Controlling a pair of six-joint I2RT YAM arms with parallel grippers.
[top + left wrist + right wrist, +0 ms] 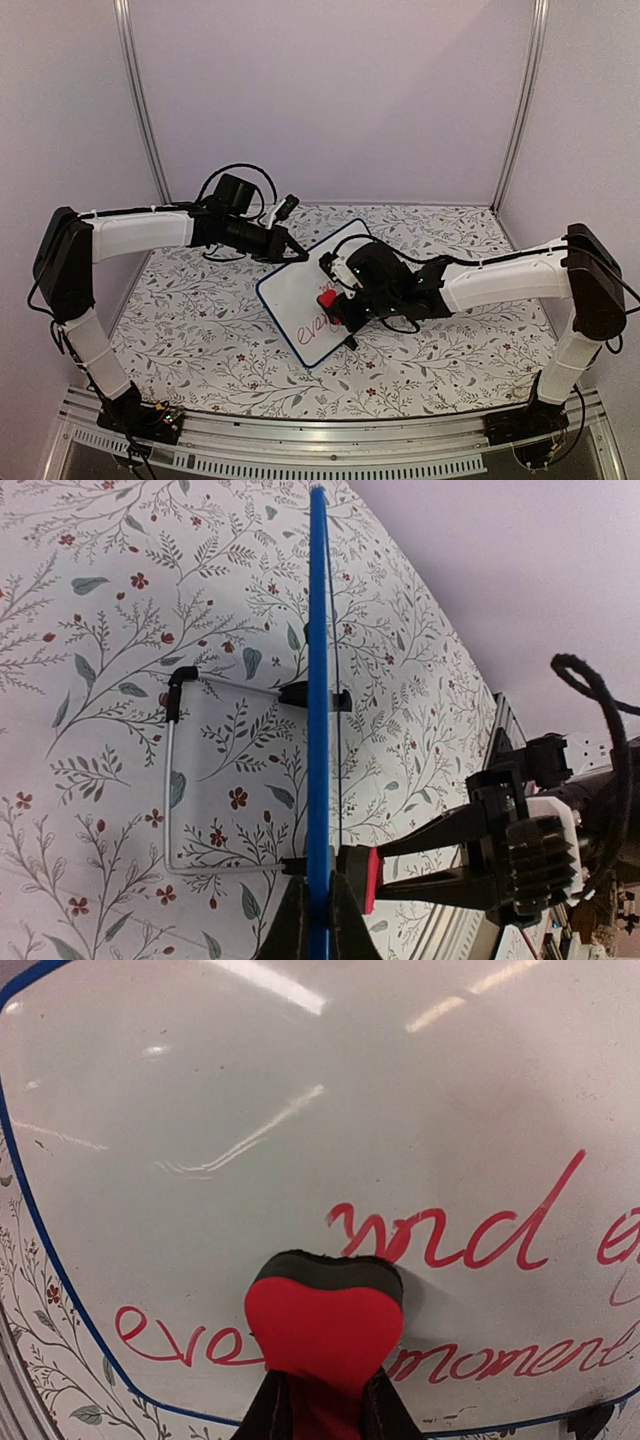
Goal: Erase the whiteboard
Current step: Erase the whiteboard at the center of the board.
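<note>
Top cam gives me the layout: one whiteboard mid tabletop, propped at a tilt between my two arms. The left end effector is on the board's far upper edge and the right end effector is low on the writing face. I can't judge either grip from up there, and I only get a scrap of red writing. Left wrist cam sees the board edge-on as one thin blue line. My left fingers are clamped fully shut on that frame, one either side. It's also the only view that shows the back side: one wire stand behind the board, resting on the floral cloth, clipped to the frame at two spots. Right wrist cam is the only one that reads the face. There are two lines in red: "and" plus a cut-off word above, "every moment" below. The upper left of the board is clean with light glare. The right end effector is pinched closed on one red eraser, squeezed so it bulges. The eraser's dark felt side is against the board at the start of "and", between the two lines. Count: two arms, one board, one eraser, one stand.
</note>
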